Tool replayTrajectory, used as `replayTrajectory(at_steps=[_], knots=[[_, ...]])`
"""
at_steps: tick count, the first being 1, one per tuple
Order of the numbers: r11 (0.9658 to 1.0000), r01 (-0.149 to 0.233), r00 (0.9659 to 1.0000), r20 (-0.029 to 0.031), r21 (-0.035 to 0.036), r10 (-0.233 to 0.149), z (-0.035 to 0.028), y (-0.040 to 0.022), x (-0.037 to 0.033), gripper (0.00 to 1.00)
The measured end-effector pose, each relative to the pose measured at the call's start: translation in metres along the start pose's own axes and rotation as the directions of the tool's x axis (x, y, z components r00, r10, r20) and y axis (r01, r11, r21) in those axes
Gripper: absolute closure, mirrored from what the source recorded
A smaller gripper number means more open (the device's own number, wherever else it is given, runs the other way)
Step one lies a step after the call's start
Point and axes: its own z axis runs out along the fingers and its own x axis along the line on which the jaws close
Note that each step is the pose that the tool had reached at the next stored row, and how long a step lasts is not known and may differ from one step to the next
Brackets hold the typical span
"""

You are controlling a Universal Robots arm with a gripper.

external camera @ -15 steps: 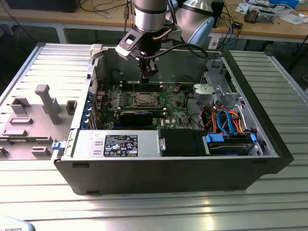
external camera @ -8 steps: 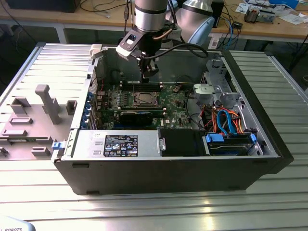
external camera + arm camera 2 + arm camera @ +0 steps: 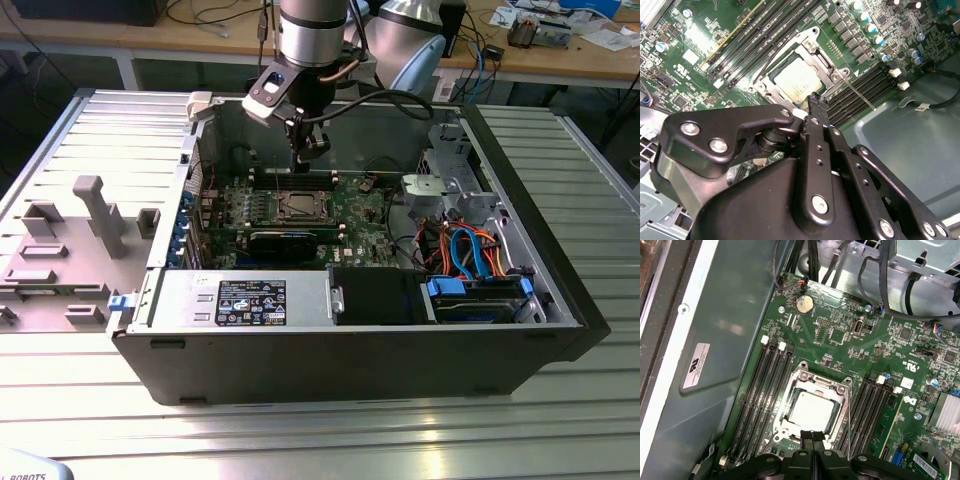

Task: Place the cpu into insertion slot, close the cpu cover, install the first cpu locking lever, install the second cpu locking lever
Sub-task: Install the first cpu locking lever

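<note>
Hiding one corner of the cpu cover (image 3: 816, 384) in both wrist views, the gripper (image 3: 813, 435) has its two black fingers pressed together with nothing between them; whether the tips touch the metal cannot be told. The cpu (image 3: 811, 411) lies flat in the insertion slot (image 3: 286, 207) at the middle of the green motherboard (image 3: 362, 215), its silver top showing through the cover's window. In the second wrist view a thin silvery lever (image 3: 860, 95) slants out from the socket across the memory slots (image 3: 879, 80); its latch end is hard to make out. In the exterior view the arm, cut off above the wrist, hangs straight down into the open computer case (image 3: 350, 370), fingers pointing at the slot's far edge.
</note>
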Motion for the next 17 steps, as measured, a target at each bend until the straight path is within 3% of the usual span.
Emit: replayTrajectory(at_steps=[17], knots=[[0.9977,0.067,0.9977,0.0019,0.001,-0.067,0.0,0.0,0.0,0.89]])
